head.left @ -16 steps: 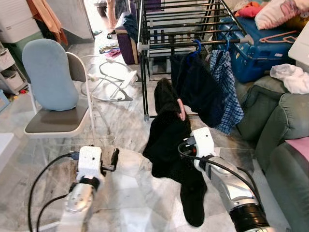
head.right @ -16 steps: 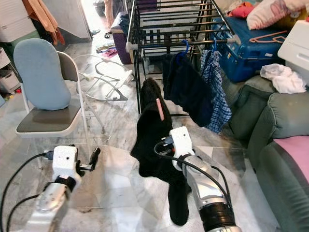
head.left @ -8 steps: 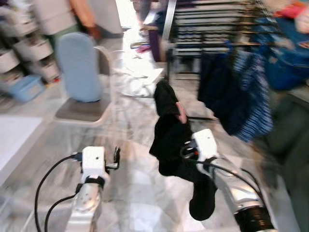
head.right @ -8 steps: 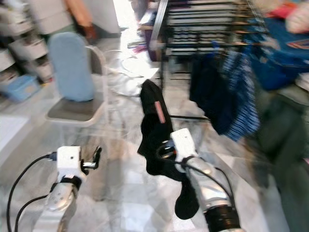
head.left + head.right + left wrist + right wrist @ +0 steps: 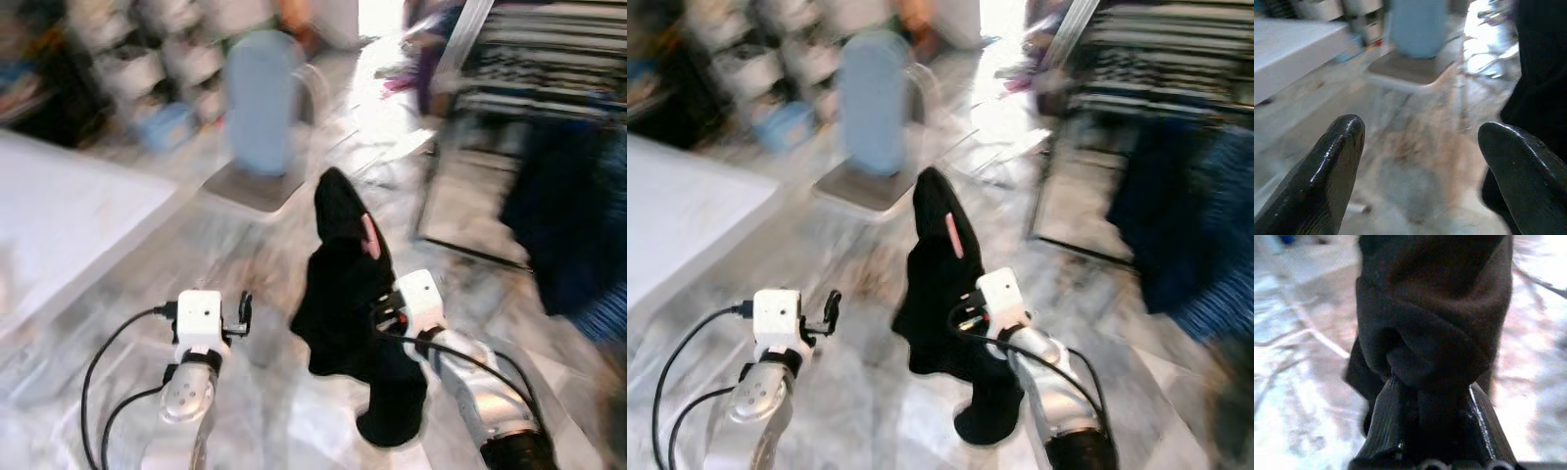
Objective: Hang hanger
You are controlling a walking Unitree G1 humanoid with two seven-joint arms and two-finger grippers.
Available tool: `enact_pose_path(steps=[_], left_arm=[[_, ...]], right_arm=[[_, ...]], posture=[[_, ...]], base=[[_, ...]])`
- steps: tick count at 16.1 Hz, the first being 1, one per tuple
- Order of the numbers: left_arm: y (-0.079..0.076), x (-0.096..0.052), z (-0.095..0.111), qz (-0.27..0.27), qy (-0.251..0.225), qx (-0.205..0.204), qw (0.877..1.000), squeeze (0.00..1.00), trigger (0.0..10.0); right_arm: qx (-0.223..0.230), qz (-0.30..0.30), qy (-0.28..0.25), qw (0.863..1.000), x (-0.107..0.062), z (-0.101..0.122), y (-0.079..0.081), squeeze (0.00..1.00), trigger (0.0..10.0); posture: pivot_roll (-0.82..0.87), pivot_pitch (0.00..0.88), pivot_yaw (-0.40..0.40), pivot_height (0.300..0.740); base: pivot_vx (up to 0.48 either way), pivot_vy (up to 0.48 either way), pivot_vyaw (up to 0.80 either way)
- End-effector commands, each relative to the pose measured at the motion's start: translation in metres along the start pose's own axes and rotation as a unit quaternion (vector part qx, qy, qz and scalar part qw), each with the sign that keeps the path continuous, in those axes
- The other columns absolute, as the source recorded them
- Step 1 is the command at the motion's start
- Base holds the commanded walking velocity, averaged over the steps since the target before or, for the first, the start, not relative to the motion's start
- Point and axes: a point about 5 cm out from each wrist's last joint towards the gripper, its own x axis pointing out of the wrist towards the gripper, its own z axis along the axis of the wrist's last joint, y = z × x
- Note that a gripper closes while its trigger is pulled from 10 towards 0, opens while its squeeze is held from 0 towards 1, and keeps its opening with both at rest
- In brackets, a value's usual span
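Here 1 black garment (image 5: 345, 284) with 1 pink hanger (image 5: 370, 236) poking out is pinched in the right gripper (image 5: 1431, 396), held above the marble floor (image 5: 265, 411). The left gripper (image 5: 1427, 166) hangs empty, its 2 fingers (image 5: 1332, 171) apart. 1 blue chair (image 5: 260, 103) stands behind, blurred.

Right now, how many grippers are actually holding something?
1. The right gripper is clamped on the black garment, held up over the floor. The left gripper is open with nothing between its fingers, low beside the garment.
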Motion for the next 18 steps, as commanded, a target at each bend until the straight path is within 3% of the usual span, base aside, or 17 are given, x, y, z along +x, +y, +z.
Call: enact_pose_path(steps=[1, 4, 12, 18], left_arm=[[0.0023, 0.0015, 0.0001, 0.007, 0.002, 0.006, 1.0, 0.0, 10.0], [0.0015, 0.0019, 0.0002, 0.007, 0.002, 0.007, 1.0, 0.0, 10.0], [0.0003, 0.0045, 0.0004, 0.01, 0.005, 0.008, 1.0, 0.0, 10.0], [-0.0021, 0.0084, 0.0013, 0.009, 0.004, 0.01, 1.0, 0.0, 10.0]], right_arm=[[-0.013, 0.012, -0.042, 0.999, 0.0015, 0.0208, 0.0051, 0.0, 10.0], [-0.004, 0.015, -0.043, 0.999, 0.0006, 0.0204, 0.0063, 0.0, 10.0], [-0.006, 0.025, -0.043, 0.999, 0.0004, 0.0227, 0.0092, 0.0, 10.0], [-0.006, 0.029, -0.046, 0.998, -0.0003, 0.0245, 0.0098, 0.0, 10.0]], posture=[[-0.07, 0.0, 0.093, 0.74], [-0.07, 0.0, 0.093, 0.74], [-0.08, 0.0, 0.088, 0.74], [-0.09, 0.0, 0.093, 0.74]], base=[[0.0, 0.0, 0.8], [0.0, 0.0, 0.8], [-0.06, 0.0, 0.0], [-0.247, 0.0, 0.8]])
